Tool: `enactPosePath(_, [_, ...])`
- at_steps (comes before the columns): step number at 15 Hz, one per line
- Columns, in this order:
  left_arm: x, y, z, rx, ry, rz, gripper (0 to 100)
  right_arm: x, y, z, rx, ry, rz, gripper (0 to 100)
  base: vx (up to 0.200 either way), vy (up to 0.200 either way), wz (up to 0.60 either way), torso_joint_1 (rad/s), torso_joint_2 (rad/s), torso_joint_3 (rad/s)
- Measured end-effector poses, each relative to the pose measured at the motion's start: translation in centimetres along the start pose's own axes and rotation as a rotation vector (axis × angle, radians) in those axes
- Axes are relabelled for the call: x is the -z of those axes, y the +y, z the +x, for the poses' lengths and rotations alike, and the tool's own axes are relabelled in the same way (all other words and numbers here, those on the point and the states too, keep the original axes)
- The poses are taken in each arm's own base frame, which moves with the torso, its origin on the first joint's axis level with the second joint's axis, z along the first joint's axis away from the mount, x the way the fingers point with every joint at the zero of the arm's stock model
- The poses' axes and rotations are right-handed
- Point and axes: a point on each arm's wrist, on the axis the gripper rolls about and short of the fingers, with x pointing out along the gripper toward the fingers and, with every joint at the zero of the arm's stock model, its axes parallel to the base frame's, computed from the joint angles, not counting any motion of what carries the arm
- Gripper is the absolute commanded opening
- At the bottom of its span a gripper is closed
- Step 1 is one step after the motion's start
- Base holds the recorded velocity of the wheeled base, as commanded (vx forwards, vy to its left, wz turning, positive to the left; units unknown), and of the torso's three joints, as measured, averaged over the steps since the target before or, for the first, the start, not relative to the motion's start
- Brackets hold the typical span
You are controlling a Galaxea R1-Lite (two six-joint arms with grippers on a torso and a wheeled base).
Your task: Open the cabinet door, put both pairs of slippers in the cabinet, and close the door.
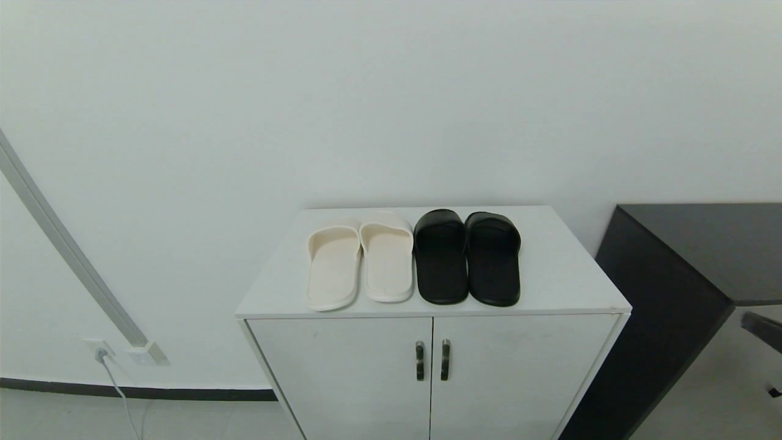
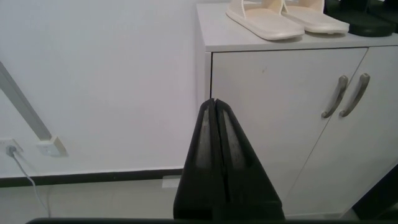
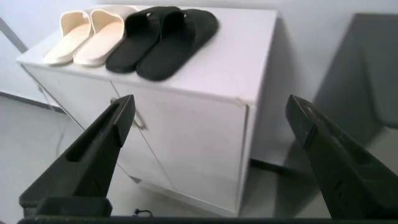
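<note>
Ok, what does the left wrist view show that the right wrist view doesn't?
Only the left wrist view: the left tool, shut; both door handles unobstructed; and a wall socket with a cable plugged in, below a slanted grey conduit. Only the right wrist view: the right tool, open; the black slippers in full; and a dark table. Both: the white cabinet with its doors closed and the cream slippers on top.
</note>
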Motion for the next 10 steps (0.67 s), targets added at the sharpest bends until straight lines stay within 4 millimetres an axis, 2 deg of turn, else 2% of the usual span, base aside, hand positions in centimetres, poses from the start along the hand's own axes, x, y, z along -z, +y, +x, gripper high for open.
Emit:
enactPosePath(4, [0.0,0.0,0.0,0.001,0.000,0.005,0,-2.1,3.2,7.2,-0.089,0.040,0.045,100,0.000,0.000,0.00,0.000,0.00,0.000])
enactPosePath(6, [0.0,0.0,0.0,0.001,0.000,0.004,0,-3.0,5.6,10.7,-0.098,0.059,0.061,100,0.000,0.000,0.00,0.000,0.00,0.000])
enactPosePath(10, [0.0,0.0,0.0,0.001,0.000,0.003,0,-3.5,10.1,15.8,-0.029,0.062,0.046,100,0.000,0.000,0.00,0.000,0.00,0.000])
